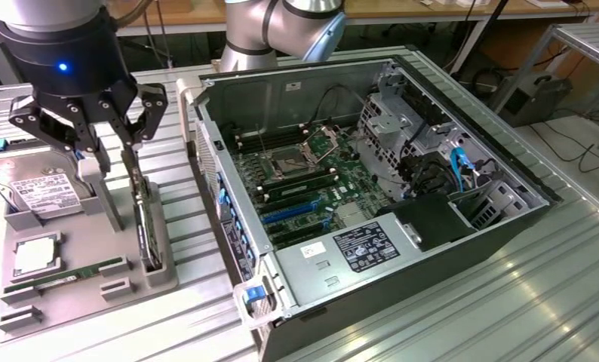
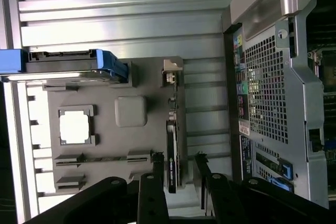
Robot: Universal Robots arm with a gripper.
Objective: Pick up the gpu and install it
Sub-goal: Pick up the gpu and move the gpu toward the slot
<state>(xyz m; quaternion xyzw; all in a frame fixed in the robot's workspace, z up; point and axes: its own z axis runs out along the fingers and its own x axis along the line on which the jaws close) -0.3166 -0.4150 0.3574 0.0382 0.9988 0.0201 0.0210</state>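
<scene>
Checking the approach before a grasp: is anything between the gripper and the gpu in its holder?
Nothing visible stands in the way. The open gripper hangs right over the gpu, which stands on edge in the grey holder. Its jaws straddle the card with only air between.

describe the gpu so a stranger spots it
A grey tray lies at the exterior view's left of the open computer case. The gpu stands along the tray's edge nearest the case. Unlike the white-labelled hard drive and flat green memory stick, it is a thin dark card on edge.
</scene>
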